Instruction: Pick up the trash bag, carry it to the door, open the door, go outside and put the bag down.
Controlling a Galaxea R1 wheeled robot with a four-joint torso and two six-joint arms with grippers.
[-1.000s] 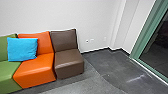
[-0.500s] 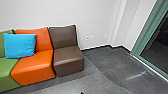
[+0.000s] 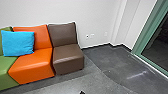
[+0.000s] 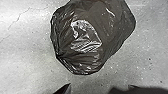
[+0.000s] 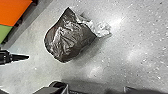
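How far open the left gripper (image 4: 100, 87) and right gripper (image 5: 96, 88) are, I cannot tell; neither has hold of the trash bag (image 4: 86, 37), which lies on the floor (image 4: 25, 50) ahead of both. Farther from them stand the green seat (image 3: 7, 71), orange seat (image 3: 32, 65) bearing a blue cushion (image 3: 18, 43), and brown seat (image 3: 67, 56).

Your head view's left edge cuts off the green seat (image 3: 6, 72), and the blue pillow (image 3: 17, 43) hides part of the orange seat (image 3: 32, 66). You can't make out what lies behind the glass (image 3: 158, 51), cropped at right, or identify the black tip (image 3: 82, 92) at the bottom edge. Your left wrist view clips the trash bag (image 4: 87, 37).
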